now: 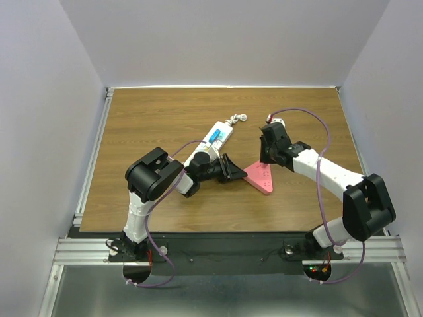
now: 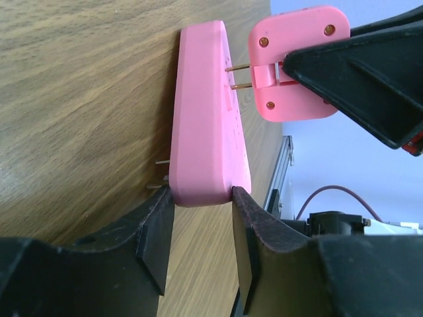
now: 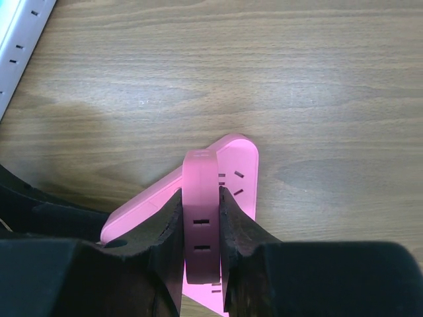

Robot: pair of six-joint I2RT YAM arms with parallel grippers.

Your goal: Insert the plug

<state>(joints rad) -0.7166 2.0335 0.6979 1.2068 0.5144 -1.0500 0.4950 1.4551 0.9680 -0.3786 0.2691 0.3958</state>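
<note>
- Two grippers are in view, and each is closed on one pink piece.
- The right gripper [image 3: 200,195] has its jaws clamped narrowly on the flat sides of the plug [image 3: 200,173]. Both fingers [image 3: 168,224] press against it with no gap.
- The plug is held on edge above the table, directly over the block [image 3: 241,155].
- Two brass prongs [image 2: 238,76] stick out of the plug toward the block's upper face. Their tips reach that face, but I cannot tell whether they have entered its slots.
- The left gripper [image 2: 201,195] has its jaws set a little wider and clamped on a corner of the block [image 2: 205,119]. One finger [image 2: 157,231] presses each side.
- There is one block, a flat pink wedge lying low on the table [image 1: 145,119] between the two arms. One of its corners points into the left gripper.
- Two small metal pins [image 2: 157,174] show on the block's underside near the left fingers, just above the wood.
- One white strip [image 1: 213,140] lies at a slant behind the left gripper, apart from the pink pieces.
- One bundled white cord [image 1: 238,119] lies just beyond the far end of the strip.
</note>
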